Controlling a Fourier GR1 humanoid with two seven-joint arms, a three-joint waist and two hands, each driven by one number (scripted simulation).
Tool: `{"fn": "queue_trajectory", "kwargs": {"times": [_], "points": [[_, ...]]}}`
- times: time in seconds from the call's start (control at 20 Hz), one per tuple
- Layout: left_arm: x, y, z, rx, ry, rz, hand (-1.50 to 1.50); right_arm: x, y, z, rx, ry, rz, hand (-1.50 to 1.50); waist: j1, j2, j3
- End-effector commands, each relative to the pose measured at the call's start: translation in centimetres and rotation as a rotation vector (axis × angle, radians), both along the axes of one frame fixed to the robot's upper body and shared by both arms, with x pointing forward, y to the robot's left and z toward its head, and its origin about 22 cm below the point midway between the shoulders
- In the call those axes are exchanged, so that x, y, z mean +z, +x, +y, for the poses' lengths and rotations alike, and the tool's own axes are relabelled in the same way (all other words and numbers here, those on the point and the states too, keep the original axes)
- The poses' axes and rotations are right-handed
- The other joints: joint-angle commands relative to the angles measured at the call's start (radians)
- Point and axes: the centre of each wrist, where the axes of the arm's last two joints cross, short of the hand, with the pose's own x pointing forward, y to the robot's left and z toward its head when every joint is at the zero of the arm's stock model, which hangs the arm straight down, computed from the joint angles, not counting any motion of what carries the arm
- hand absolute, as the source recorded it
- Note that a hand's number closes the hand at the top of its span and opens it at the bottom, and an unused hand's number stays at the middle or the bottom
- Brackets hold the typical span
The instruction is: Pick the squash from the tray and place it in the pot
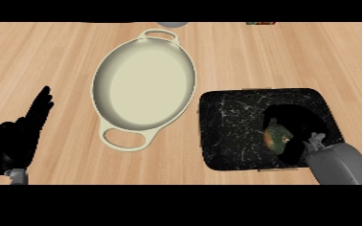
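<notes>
My right hand (300, 124) was down on the squash (277, 138) in the black speckled tray (233, 124).

The squash, green with an orange patch, lay in the tray's right half, and my fingers curled over its top and far side, hiding most of it. I judged it hard-skinned, rounded and fairly heavy for its size, smooth enough to slide, so it wanted a wrap around its widest part rather than a pinch at one end. The cream oval pot (145, 84) with two loop handles sat just left of the tray, not touching it. My left hand (25, 134) rested open at the view's left edge, fingers straight and pointing up the counter (283, 52).
</notes>
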Motion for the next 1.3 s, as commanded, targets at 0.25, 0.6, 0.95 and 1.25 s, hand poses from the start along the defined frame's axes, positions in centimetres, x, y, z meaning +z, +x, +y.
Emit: {"fn": "queue_trajectory", "kwargs": {"times": [0.25, 0.6, 0.95, 1.25], "points": [[-0.2, -0.3, 0.8, -0.005, 0.022, -0.004, 0.0, 0.5, -1.1, 6.6, 0.063, 0.03, -0.039, 1.5, 0.002, 0.004, 0.004], [0.8, 2.0, -2.1, -0.109, 0.018, -0.021, 0.0, 1.8, -5.1, 22.6, 0.279, 0.093, -0.222, 1.5, 0.12, 0.016, 0.003], [0.4, 2.3, -3.1, -0.118, 0.017, -0.006, 0.0, 6.2, -7.8, 27.1, 0.226, 0.071, -0.591, 1.5, 0.117, -0.004, 0.002], [0.4, 3.0, -3.0, -0.1, 0.009, -0.01, 0.0, 11.1, -7.8, 29.4, 0.079, 0.11, -0.917, 1.5, 0.107, -0.005, 0.0]]}}
